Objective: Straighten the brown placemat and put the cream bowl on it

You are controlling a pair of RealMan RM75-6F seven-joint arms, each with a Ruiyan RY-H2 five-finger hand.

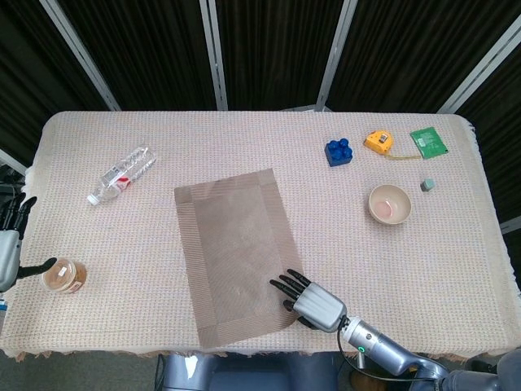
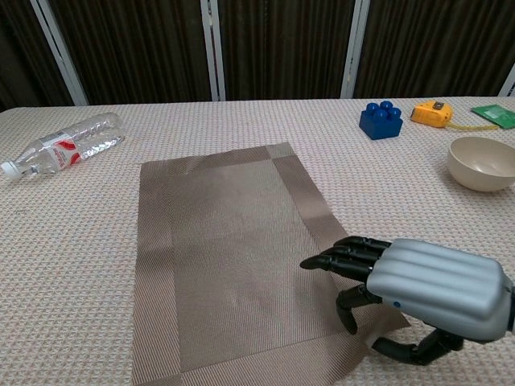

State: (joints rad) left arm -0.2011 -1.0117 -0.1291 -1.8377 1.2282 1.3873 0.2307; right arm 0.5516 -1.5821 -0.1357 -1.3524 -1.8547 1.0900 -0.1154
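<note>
The placemat (image 1: 237, 257) lies near the middle of the surface (image 1: 244, 147), its long axis running near to far but tilted, so the far end leans left and the near right corner swings out to the right. The right hand (image 1: 313, 303) sits on that near right corner; in the chest view its dark fingers (image 2: 342, 256) reach left over the mat's edge while the thumb curls under by the lifted, puckered corner, so it looks to be pinching the corner, though the contact itself is partly hidden. The bowl (image 1: 390, 204) stands well apart, far and to the right of that hand, near a blue block (image 1: 339, 151) and a yellow tape measure (image 1: 378, 141). The left hand (image 1: 10, 244) shows only at the left edge, beside a small jar (image 1: 63, 274), fingers apart and holding nothing. The right hand is by far the nearer to both mat and bowl, so squaring the mat likely means drawing this corner to the left and near, then reaching to the far right for the bowl.
</note>
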